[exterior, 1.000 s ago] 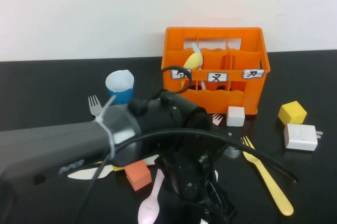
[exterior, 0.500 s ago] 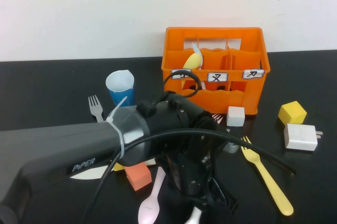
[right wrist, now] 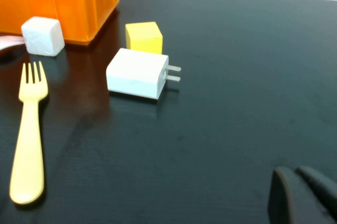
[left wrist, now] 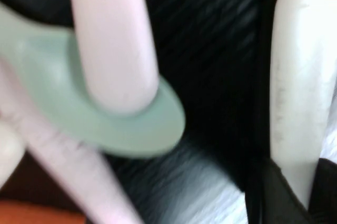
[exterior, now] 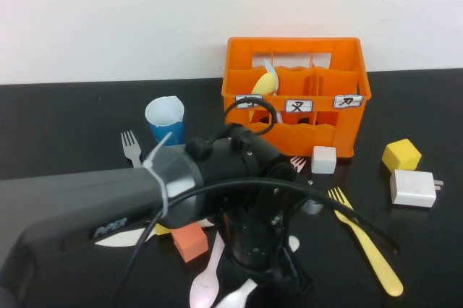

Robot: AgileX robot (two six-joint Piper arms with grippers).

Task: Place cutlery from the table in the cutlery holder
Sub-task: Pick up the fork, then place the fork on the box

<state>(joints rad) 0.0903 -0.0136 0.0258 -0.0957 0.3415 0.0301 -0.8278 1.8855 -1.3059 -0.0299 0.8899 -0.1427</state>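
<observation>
While left gripper [exterior: 269, 279] jaws pinch near-centre mint spoon [left wrist: 100, 113], overlapping pink spoon [exterior: 206, 279] may drag along; right gripper [right wrist: 303, 195] parked right, jaws shut, empty.

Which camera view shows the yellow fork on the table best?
The high view shows it best: the whole yellow fork lies in sight, right of the left gripper and in front of the orange crate. The right wrist view also shows it whole, but foreshortened. The left wrist view does not show it.
</observation>
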